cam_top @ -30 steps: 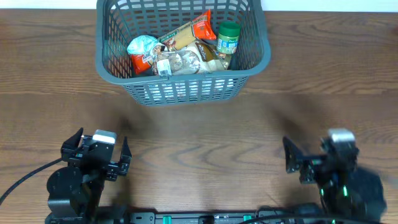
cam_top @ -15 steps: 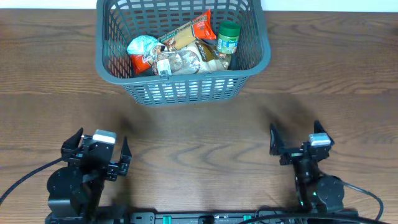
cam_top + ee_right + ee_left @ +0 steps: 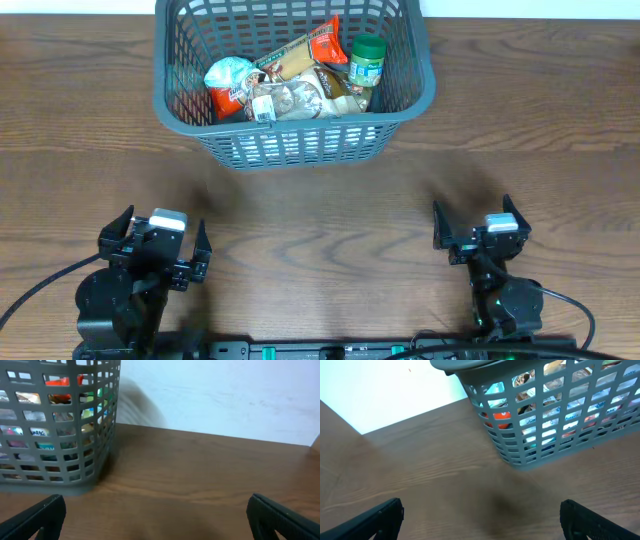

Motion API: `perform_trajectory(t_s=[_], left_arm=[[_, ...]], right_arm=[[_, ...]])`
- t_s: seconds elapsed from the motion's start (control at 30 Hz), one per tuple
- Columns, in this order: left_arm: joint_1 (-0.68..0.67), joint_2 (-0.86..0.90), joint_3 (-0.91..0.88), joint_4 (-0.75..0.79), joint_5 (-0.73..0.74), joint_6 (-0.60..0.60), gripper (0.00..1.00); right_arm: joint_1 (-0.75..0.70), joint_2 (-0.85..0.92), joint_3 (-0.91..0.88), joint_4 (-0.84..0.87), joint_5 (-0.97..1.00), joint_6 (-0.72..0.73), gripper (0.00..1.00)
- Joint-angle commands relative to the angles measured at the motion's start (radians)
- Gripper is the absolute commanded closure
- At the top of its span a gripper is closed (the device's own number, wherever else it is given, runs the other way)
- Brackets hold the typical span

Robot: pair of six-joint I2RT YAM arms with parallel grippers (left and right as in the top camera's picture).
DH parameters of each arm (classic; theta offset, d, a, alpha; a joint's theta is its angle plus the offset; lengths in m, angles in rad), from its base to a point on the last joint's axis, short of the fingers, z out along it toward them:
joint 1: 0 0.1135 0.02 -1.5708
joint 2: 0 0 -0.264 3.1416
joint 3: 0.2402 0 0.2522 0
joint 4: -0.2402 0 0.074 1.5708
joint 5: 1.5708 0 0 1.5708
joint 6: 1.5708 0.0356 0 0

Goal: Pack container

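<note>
Jaws spread wide and empty, left gripper and right gripper sit at the near edge of the surface. Far centre, the basket holds snack packets. Packing looks complete, so both arms are best held clear of it.

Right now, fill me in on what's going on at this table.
Nothing is being handled at this moment. The container sits at the far side of the table, with snack packets and a green-lidded jar already inside. Both arms are at the near edge. The left gripper and right gripper are open, empty and well short of the container.
</note>
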Motion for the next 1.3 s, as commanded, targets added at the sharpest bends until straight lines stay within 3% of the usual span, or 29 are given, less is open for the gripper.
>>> perform_trajectory(t_s=[0.0,0.93,1.13,1.27], left_arm=[[-0.004,-0.006,0.000,0.001,-0.008,-0.013,0.01],[-0.003,-0.007,0.000,-0.015,-0.008,-0.013,0.01],[-0.011,-0.105,-0.008,-0.112,0.164,-0.308,0.02],[-0.018,-0.213,-0.082,-0.056,0.200,-0.336,0.01]], right_arm=[[-0.023,-0.007,-0.004,-0.006,-0.047,0.048,0.01],[-0.025,-0.006,-0.003,-0.006,-0.047,0.047,0.01],[-0.025,-0.006,-0.003,-0.006,-0.047,0.047,0.01],[-0.025,-0.006,-0.003,-0.006,-0.047,0.047,0.01]])
